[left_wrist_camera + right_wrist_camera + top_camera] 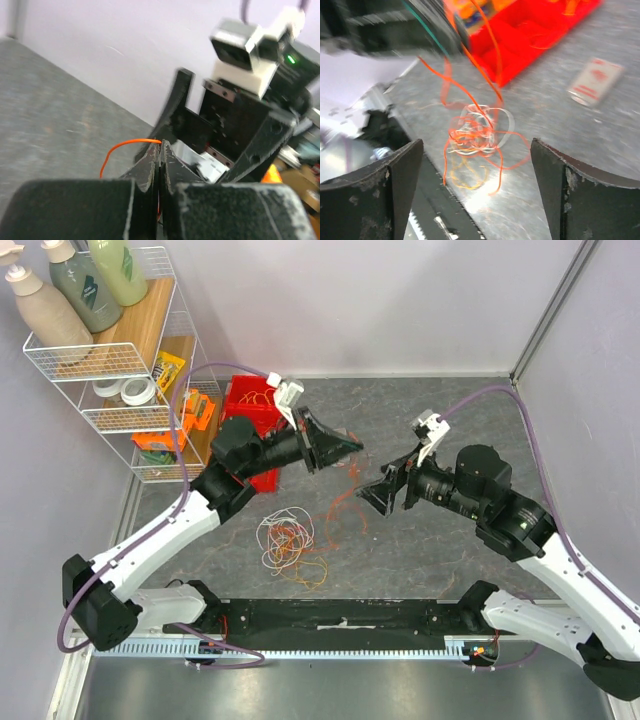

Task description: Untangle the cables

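Most of the cables (pixel 290 540) lie as a loose heap of white, orange and yellow loops on the grey table, near the front. My left gripper (pixel 353 447) is raised above the table's middle and shut on one thin orange cable (pixel 122 147). That cable arcs out of the closed fingertips (pixel 152 160), and red-orange strands (pixel 345 495) hang from there toward the heap. My right gripper (pixel 378 483) faces the left one from the right, open, with nothing between its fingers (pixel 395 185). Through its gap I see the tangle (pixel 477 132) below.
A red bin (pixel 250 405) stands behind the left arm, next to a white wire rack (pixel 100 360) holding bottles and tape. A small white card (pixel 595 80) lies on the table. A black strip (pixel 340 618) runs along the near edge. Walls close off the back and right.
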Motion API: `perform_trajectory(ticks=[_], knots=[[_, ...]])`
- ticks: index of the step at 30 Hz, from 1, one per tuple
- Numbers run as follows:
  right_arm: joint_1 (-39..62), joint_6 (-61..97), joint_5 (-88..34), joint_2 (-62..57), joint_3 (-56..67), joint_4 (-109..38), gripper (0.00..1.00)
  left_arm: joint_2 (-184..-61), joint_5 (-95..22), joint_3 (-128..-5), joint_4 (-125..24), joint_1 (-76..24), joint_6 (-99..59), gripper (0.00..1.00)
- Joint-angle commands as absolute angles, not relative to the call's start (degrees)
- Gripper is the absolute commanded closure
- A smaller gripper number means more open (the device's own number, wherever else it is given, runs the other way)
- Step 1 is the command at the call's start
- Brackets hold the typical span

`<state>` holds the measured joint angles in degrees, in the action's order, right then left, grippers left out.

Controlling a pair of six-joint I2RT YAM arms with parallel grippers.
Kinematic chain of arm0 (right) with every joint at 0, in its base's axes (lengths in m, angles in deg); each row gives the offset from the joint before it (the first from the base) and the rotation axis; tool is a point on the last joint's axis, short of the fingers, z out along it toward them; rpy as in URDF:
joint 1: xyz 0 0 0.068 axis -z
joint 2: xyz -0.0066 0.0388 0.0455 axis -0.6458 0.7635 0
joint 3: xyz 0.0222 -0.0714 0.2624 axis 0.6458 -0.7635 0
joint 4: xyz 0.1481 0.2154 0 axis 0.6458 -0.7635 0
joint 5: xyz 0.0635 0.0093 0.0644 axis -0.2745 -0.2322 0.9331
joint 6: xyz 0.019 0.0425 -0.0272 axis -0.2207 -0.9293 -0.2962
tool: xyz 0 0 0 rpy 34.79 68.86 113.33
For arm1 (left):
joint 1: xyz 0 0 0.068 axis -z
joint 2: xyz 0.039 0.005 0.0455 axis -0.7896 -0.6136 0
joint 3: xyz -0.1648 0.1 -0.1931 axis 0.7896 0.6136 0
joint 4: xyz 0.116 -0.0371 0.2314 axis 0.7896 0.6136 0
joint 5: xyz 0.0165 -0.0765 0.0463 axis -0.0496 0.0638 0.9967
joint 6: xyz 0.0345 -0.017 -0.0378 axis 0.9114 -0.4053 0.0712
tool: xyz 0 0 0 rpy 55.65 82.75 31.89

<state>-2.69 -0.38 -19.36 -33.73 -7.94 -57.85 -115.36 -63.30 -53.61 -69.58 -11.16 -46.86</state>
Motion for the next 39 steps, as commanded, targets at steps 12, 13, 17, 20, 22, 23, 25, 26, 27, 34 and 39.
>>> perform_trajectory(ticks=[12,13,17,20,22,23,25,26,27,34,39], knots=[[-2.66,-1.51,-56.43,-43.14,-8.36,-72.02,0.02,-130.48,-11.67,-69.37,-51.03,-21.73,-36.57,0.98],[-2.66,-1.51,-56.34,-43.14,-8.54,-72.28,0.02,-132.06,-10.71,-70.52,-50.59,-22.87,-37.44,0.98],[-2.66,-2.22,-55.64,-43.14,-9.16,-72.37,0.02,-138.57,-7.37,-75.08,-49.81,-26.48,-38.77,0.98],[-2.66,-2.74,-55.28,-43.32,-9.42,-72.46,0.02,-140.78,-4.46,-78.17,-45.41,-28.68,-40.09,0.98],[-2.66,-3.01,-55.37,-43.41,-9.77,-72.55,0.02,-141.31,-2.01,-78.26,-45.75,-29.47,-39.48,0.98],[-2.66,-3.01,-55.28,-43.32,-9.86,-72.46,0.02,-141.57,-0.60,-78.44,-45.58,-29.65,-39.13,0.98],[-2.66,-3.01,-55.54,-43.14,-9.95,-72.46,0.02,-142.10,1.68,-78.79,-44.88,-30.35,-38.95,0.98],[-2.66,-3.01,-55.54,-42.88,-9.95,-72.37,0.02,-142.45,2.39,-78.62,-45.22,-30.79,-38.77,0.98],[-2.66,-3.01,-55.54,-42.71,-9.86,-72.37,0.02,-142.71,2.92,-78.27,-45.84,-31.23,-38.16,0.98],[-2.66,-3.18,-54.58,-41.30,-10.04,-71.76,0.02,-146.57,10.65,-76.95,-51.46,-33.16,-36.40,0.98],[-2.66,-3.36,-54.05,-40.51,-10.30,-71.41,0.02,-151.23,11.98,-78.00,-56.82,-34.40,-36.84,0.98]])
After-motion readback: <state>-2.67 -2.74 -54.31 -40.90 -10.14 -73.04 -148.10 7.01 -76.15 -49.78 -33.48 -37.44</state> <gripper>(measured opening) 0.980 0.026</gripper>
